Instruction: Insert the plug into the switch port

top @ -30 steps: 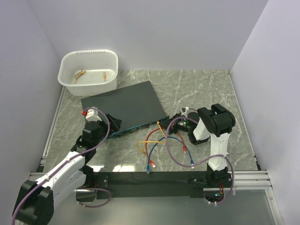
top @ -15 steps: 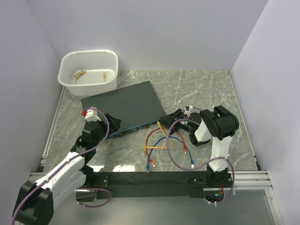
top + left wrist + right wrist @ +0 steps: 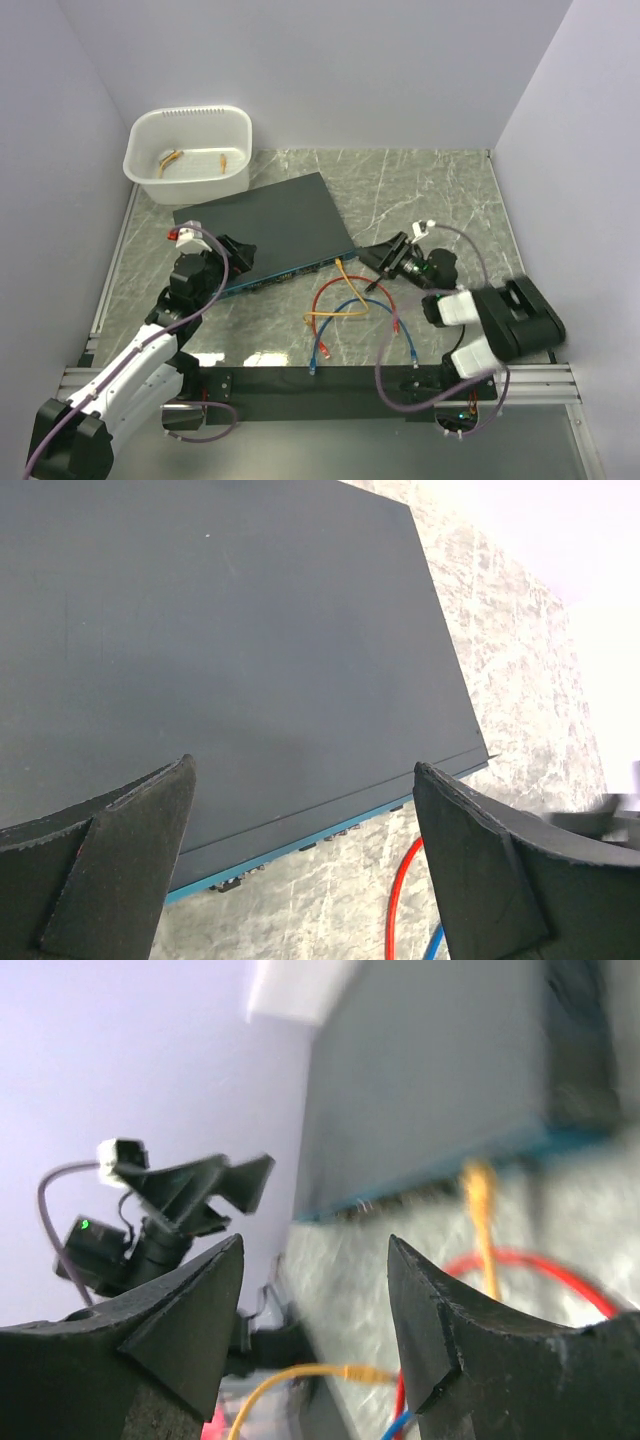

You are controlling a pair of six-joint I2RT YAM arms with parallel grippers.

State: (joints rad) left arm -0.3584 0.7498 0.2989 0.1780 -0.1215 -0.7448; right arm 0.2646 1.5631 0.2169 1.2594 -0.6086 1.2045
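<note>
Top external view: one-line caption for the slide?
Orange plug at the teal port row of the switch; right gripper open beside it, left gripper open over the switch's near-left corner.

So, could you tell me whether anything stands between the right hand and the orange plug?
Nothing visible does. The open right hand sits just right of the orange cable's plug, which meets the flat black switch's teal-blue port face. The red cable loop lies nearer the arms, off that line.

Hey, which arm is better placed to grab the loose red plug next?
Right. The right gripper, open, hangs just beside the cables, near the red plug. The left gripper, also open, sits over the left end of the switch, farther from them.
</note>
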